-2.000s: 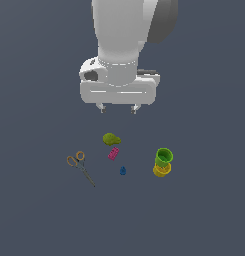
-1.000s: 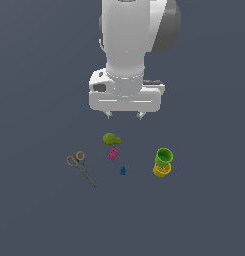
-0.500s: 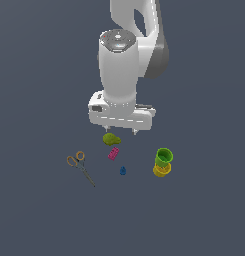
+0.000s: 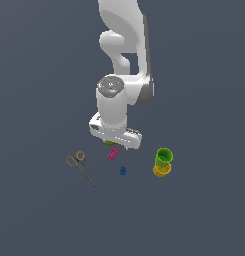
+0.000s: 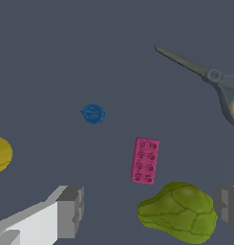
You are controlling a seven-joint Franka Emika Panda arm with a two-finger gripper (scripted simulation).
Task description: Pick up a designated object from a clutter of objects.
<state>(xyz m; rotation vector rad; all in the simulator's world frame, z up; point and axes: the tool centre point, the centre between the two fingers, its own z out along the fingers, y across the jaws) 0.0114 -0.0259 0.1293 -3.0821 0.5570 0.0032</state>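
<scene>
In the wrist view the gripper (image 5: 149, 210) stands with its jaws wide apart and holds nothing, and the olive lump (image 5: 178, 211) lies between them. The pink brick (image 5: 145, 160) lies flat just beyond the lump, near the blue piece (image 5: 93, 114) and the scissors (image 5: 211, 79). The approach step appears to be in hand; the next move calls for centring the jaws over the brick, clear of the lump
</scene>
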